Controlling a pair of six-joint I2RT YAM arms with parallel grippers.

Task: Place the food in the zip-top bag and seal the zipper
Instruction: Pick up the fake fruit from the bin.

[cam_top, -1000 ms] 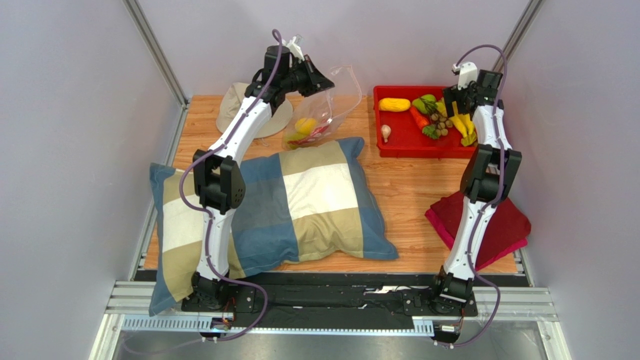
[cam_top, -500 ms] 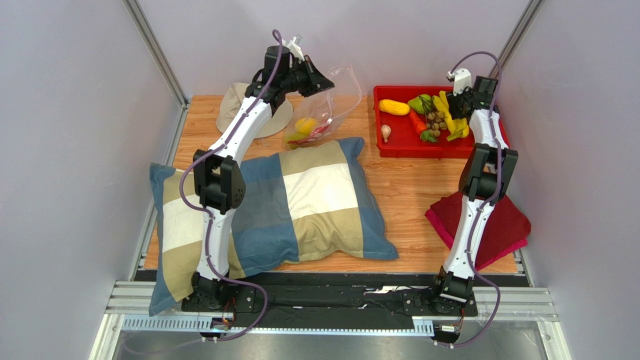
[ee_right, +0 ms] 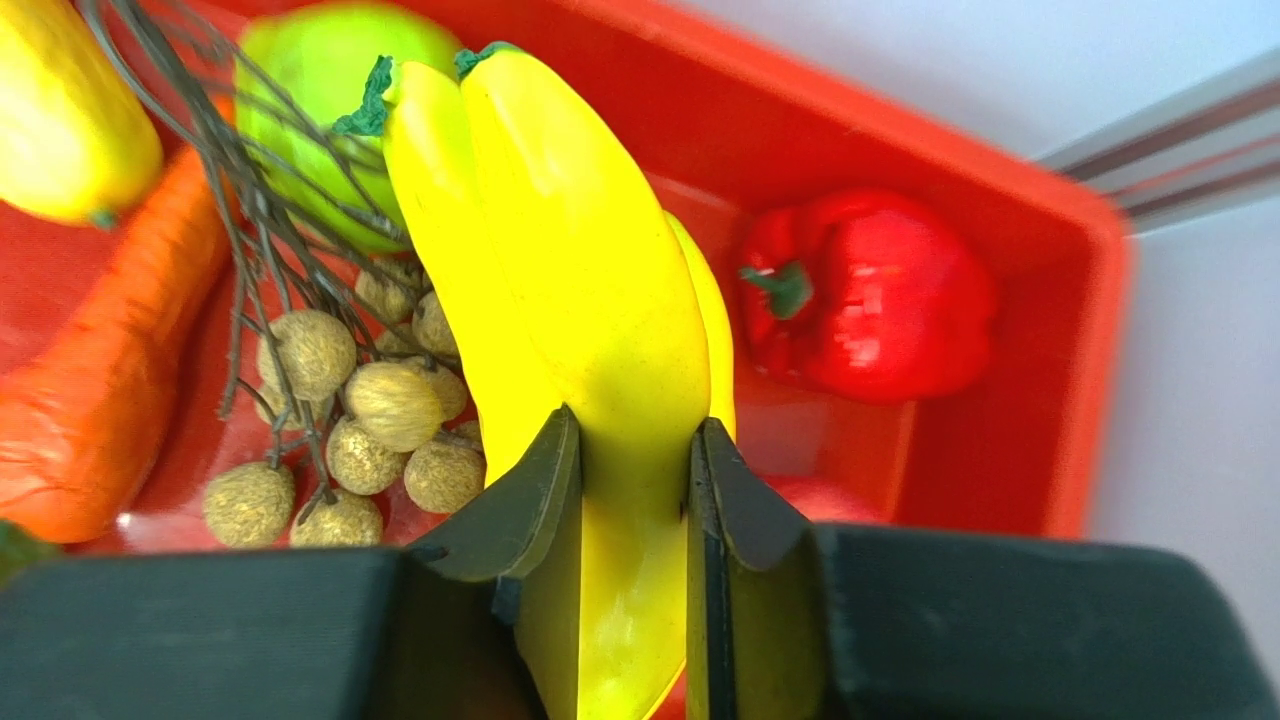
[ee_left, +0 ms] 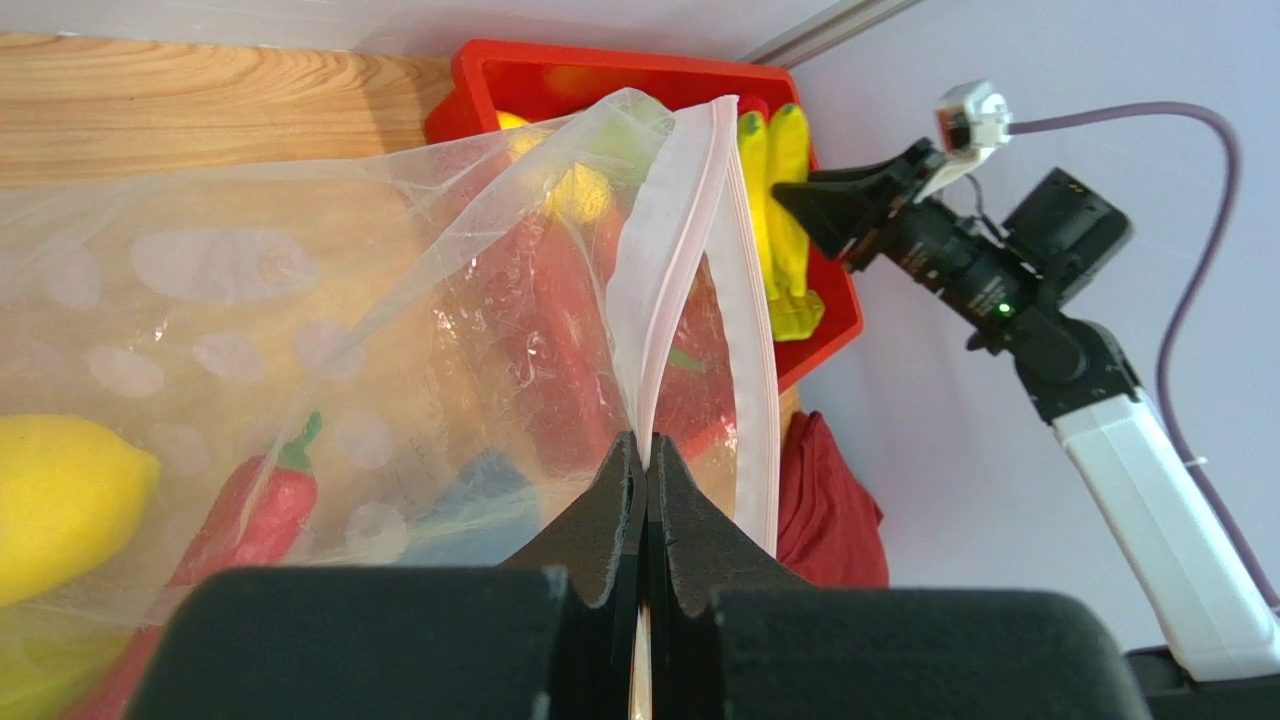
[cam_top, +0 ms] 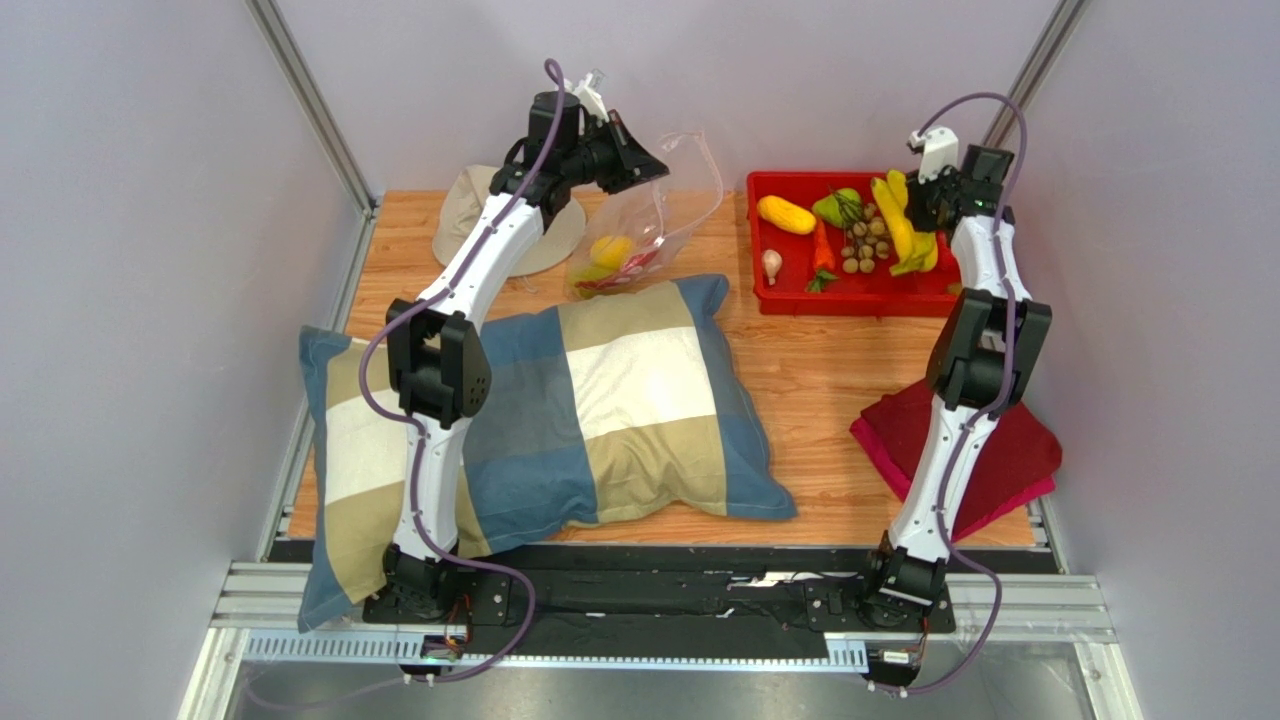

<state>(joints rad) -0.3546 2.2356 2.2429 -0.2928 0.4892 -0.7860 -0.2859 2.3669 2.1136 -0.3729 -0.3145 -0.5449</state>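
Observation:
My left gripper is shut on the pale pink zipper of the zip-top bag and holds its mouth up and open at the back of the table. Inside the bag lie a yellow lemon and a red pepper. My right gripper is shut on the yellow bananas over the red tray. Below the bananas in the tray are a tan bunch, an orange carrot, a green piece and a red bell pepper.
A checked pillow fills the middle and left of the table. A beige hat sits behind the left arm. A folded red cloth lies at the right edge, beside the right arm.
The right gripper has closed on the bananas. The left gripper and the bag have not moved.

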